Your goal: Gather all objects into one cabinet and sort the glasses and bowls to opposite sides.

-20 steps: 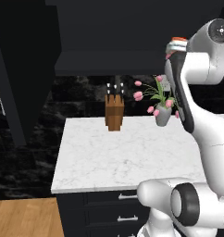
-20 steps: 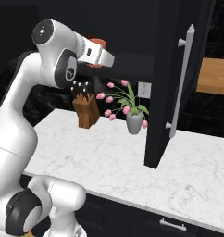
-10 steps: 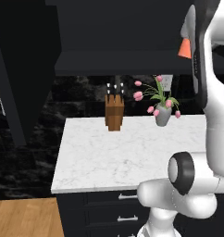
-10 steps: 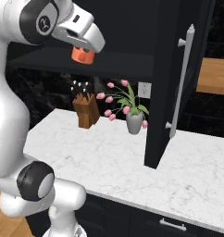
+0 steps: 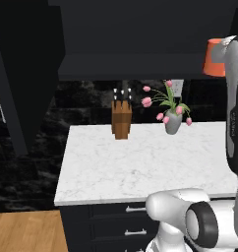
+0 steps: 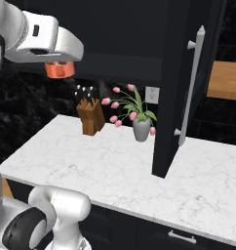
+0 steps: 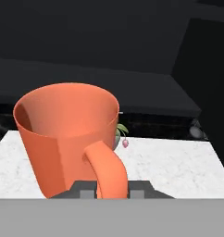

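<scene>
Gripping: the gripper [image 7: 112,193] is pinched on the handle of the orange mug [image 7: 67,134]; the fingers sit low in the hand view, either side of the handle's foot.
Mug: upright, mouth up, carried high above the counter [image 5: 140,162], handle turned back toward the hand. From the left it shows as an orange block [image 5: 214,58] at the arm's top; from the right it hangs under the white hand [image 6: 59,70].
Cabinet: the dark cabinet [image 7: 109,88] lies straight ahead of the mug, its shelf board running crosswise, left to right, at about the mug's rim height.
Key relation: shelf in front and roughly level with the mug, so I'd judge the next move a pull back and down, away from the shelf's front edge. Whether the mug's base clears that edge I can't quite tell; the dark on dark hides it.
Door: the open door [image 6: 181,88] stands to the right, well apart from the mug.
Below: knife block [image 6: 89,116] and flower vase [image 6: 141,129] stand on the counter, under and ahead of the mug.
Shelf contents: too dark to make out.
</scene>
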